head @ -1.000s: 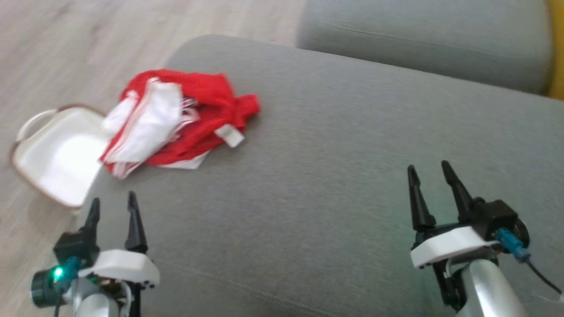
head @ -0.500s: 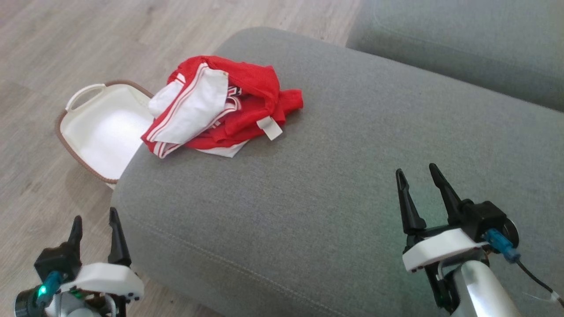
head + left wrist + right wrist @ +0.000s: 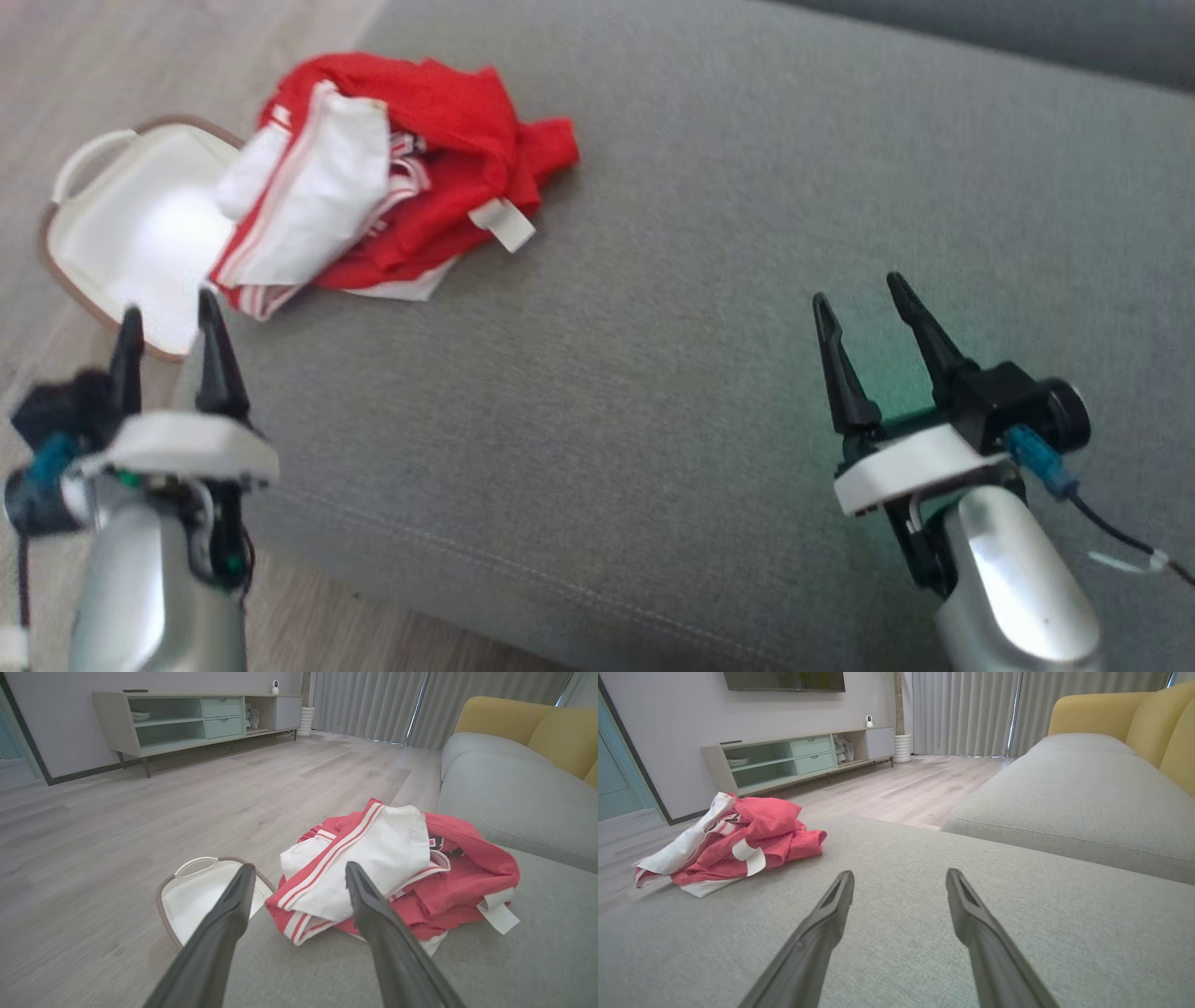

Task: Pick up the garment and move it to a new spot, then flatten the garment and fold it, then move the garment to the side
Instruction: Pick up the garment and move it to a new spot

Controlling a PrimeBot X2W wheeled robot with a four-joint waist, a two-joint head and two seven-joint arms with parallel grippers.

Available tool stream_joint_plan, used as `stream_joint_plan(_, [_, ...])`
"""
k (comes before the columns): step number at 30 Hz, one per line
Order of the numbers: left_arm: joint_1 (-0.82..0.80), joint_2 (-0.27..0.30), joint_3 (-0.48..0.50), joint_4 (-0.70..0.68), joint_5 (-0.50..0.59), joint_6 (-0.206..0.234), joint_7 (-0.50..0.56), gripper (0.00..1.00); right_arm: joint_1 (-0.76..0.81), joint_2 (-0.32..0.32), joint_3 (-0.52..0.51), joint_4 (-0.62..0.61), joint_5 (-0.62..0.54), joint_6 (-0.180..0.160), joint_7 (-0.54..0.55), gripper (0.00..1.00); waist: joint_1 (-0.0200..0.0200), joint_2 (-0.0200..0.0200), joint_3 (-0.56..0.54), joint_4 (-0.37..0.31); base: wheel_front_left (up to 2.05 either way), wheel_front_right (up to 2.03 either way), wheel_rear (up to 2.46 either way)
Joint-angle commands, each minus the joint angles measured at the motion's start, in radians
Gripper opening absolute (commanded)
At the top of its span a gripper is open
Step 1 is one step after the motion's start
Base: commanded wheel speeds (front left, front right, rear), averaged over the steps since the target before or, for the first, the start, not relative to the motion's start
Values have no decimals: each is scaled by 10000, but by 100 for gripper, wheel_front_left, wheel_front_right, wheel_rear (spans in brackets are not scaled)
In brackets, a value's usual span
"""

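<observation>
A crumpled red and white garment (image 3: 373,187) lies near the left corner of a grey sofa cushion (image 3: 672,327), a white label sticking out on its right. In the left wrist view the garment (image 3: 387,872) sits just beyond the fingertips. My left gripper (image 3: 166,303) is open, empty, at the cushion's left edge, a little short of the garment. My right gripper (image 3: 859,285) is open and empty over the cushion's right half, far from the garment (image 3: 733,844). The left gripper (image 3: 295,872) and the right gripper (image 3: 900,877) both show spread fingers.
A white basket (image 3: 121,224) with a brown rim stands on the wooden floor (image 3: 117,821) just left of the cushion, partly under the garment's edge. A second grey cushion (image 3: 1078,793) and yellow backrest (image 3: 1101,714) lie to the right. A low cabinet (image 3: 196,718) stands against the far wall.
The head camera has shifted, so the whole scene has slid. My left gripper has come closer to the garment. Both grippers stay open; the garment lies as before.
</observation>
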State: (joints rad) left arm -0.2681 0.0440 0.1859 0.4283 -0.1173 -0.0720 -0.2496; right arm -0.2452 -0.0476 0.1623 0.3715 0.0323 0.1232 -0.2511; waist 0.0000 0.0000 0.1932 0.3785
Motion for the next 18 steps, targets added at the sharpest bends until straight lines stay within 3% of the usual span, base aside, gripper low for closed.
stream_joint_plan(1, [-621, 363, 448, -16, 73, -88, -122, 100, -476, -26, 297, -319, -147, 75, -107, 100, 0, 0, 560, -379, 0, 0, 0])
stream_joint_plan(9, [-2311, 956, 675, 1527, 81, -327, -122, 100, -877, -26, 504, -405, -507, 75, -107, 100, 0, 0, 1316, -795, 0, 0, 0])
stream_joint_plan(18, [-4238, 1837, 100, 3916, 375, -524, -122, 100, -1239, -26, 563, -441, -699, 75, -107, 100, 0, 0, 2056, -1273, 0, 0, 0])
